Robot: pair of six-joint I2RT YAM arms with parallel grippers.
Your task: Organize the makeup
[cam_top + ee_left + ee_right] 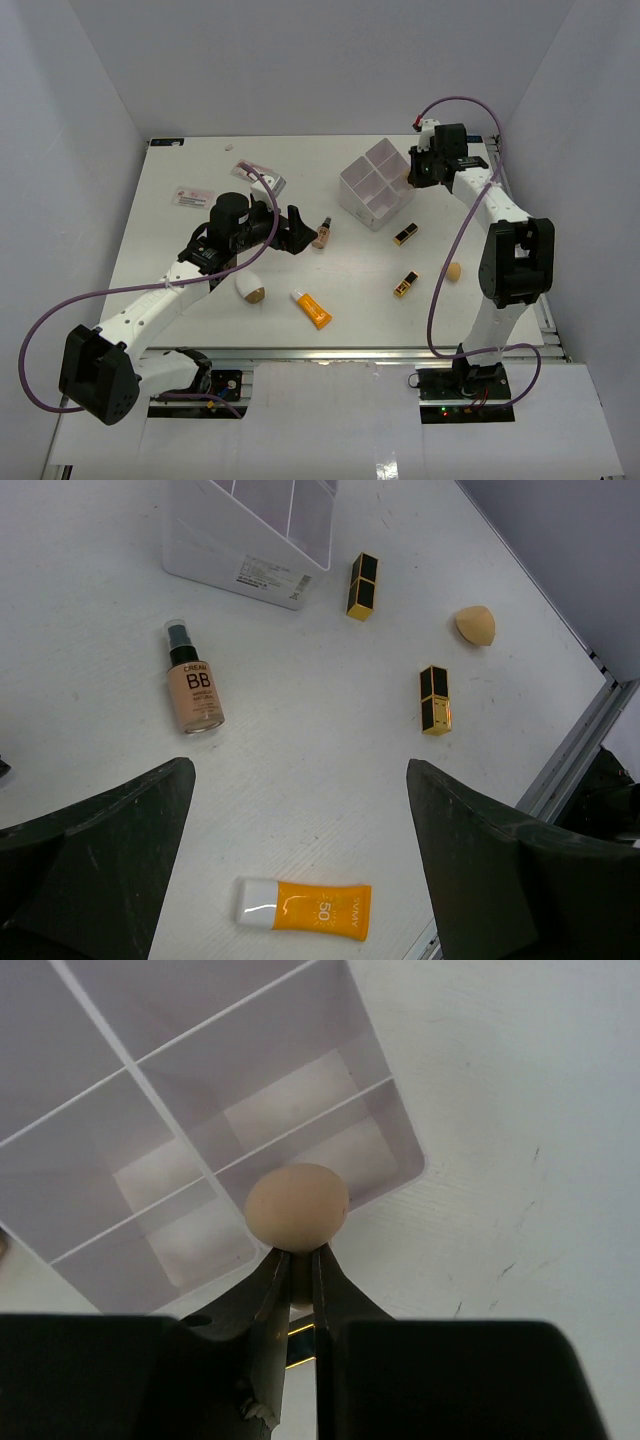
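Tan sponge pinched between the closed fingers of the right gripper, over the edge of the white six-compartment box
Compartment floors in view are bare. Lying on the table outside the box: BB bottle, lipstick tube, second lipstick tube, second tan sponge, orange tube, white sponge. Left gripper spread wide, holding nothing, near the BB bottle

The white box is open-topped; only its thin dividers cross the way down beneath the tan sponge pinched in the right gripper. Bare table lies between the left gripper's spread fingers, with the BB cream bottle ahead-left and the orange tube beneath. The near lipstick tube and far lipstick tube lie apart, with room around each.
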